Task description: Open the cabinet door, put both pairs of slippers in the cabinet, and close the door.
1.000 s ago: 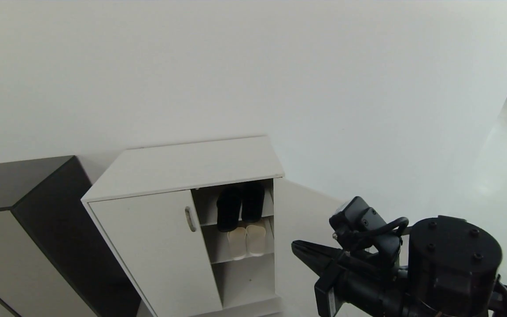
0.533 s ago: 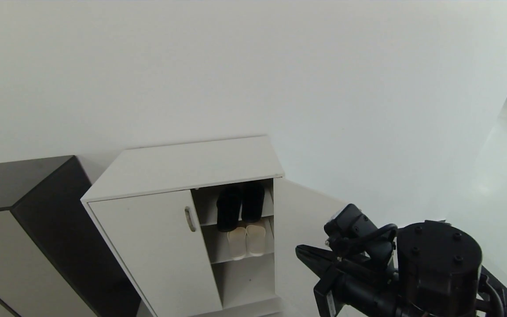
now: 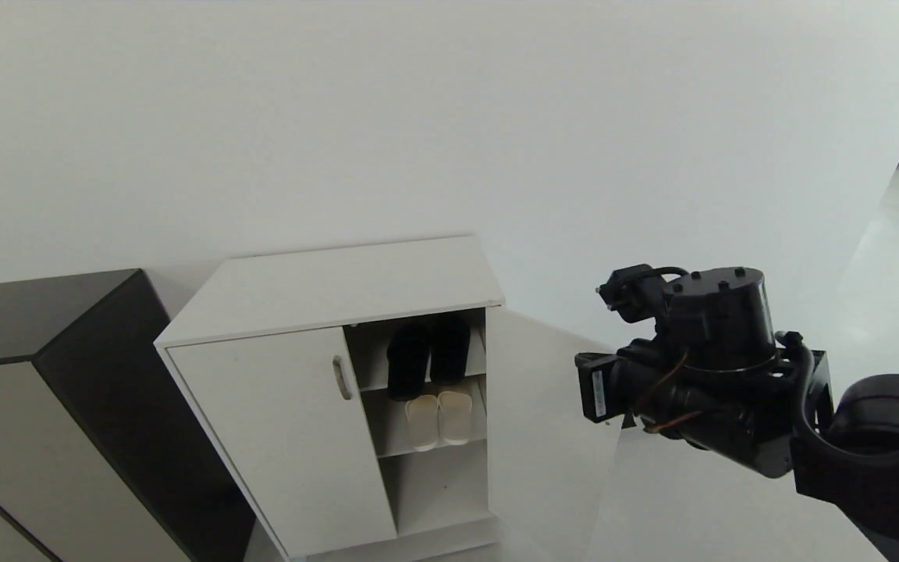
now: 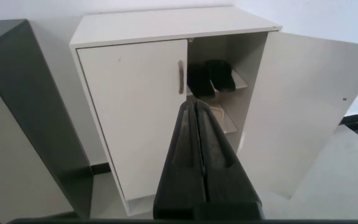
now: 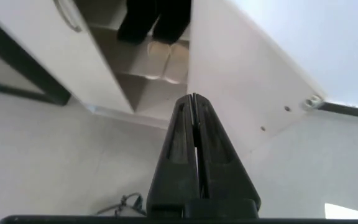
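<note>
Moved since a second ago: right arm (image 3: pixel 719 367), from the head view's low right corner to near the free edge of the open door (image 3: pixel 543 437); the camera has shifted slightly too.

Head view: black slippers (image 3: pixel 428 355) on the top shelf, white slippers (image 3: pixel 438 417) on the shelf beneath, toes at the front edges. Left door (image 3: pixel 286 437) shut. Step, as judged: loading done, closing remains.

Left wrist view: left gripper (image 4: pixel 195 109), fingers pressed together, nothing held, facing the cabinet front.

Right wrist view: right gripper (image 5: pixel 193 102), fingers pressed together, nothing held, pointing at the door's inner face; a metal part at the free edge, possibly the handle (image 5: pixel 314 101).

Next move calls for getting behind the door's outer face and pushing it to. Floor (image 3: pixel 730 507) right of the door gives room; dark cabinet (image 3: pixel 90 375) stands just beside the cabinet's left side.
</note>
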